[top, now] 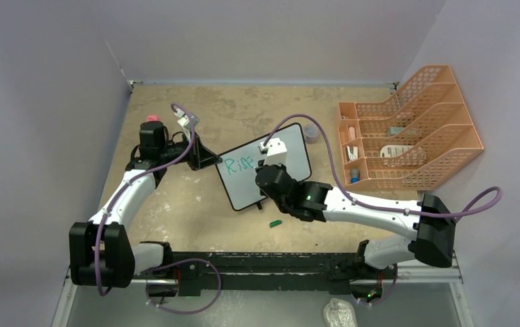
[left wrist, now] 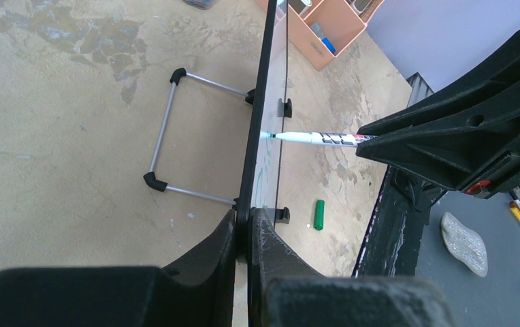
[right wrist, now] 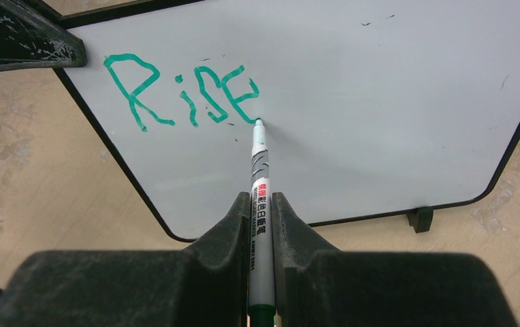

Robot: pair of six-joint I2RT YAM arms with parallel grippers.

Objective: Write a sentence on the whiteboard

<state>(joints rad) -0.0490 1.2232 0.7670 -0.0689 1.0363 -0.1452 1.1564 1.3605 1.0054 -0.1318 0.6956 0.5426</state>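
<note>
Left tool (left wrist: pixel 246 228): clenched on the thin black frame of the whiteboard (right wrist: pixel 380 102), 1 finger on each face, at the board's left end as the top view shows it.
Right tool (right wrist: pixel 261 204): clamped around the barrel of a marker (right wrist: pixel 259 160), which points away from the wrist toward the board.
Whiteboard position: near the middle of the surface (top: pixel 175 211), turned diagonally between the 2 arms and standing on edge, with a wire stand (left wrist: pixel 169 129) folded out behind it and small black feet on the writing side.
Sentence (right wrist: pixel 182 92): 1 word so far, "Rise", in teal-green strokes in the upper left part of the board as the right wrist camera sees it; the rest of the white face is bare.
Marker tip: touching the board at the lower right end of the final "e".
Cap (left wrist: pixel 319 214): small and green, lying on the surface just in front of the board, apart from it.
Organizer (top: pixel 407 129): orange mesh with stepped compartments, at the far right of the surface, well apart from the board, with small items inside that are too small to name.
</note>
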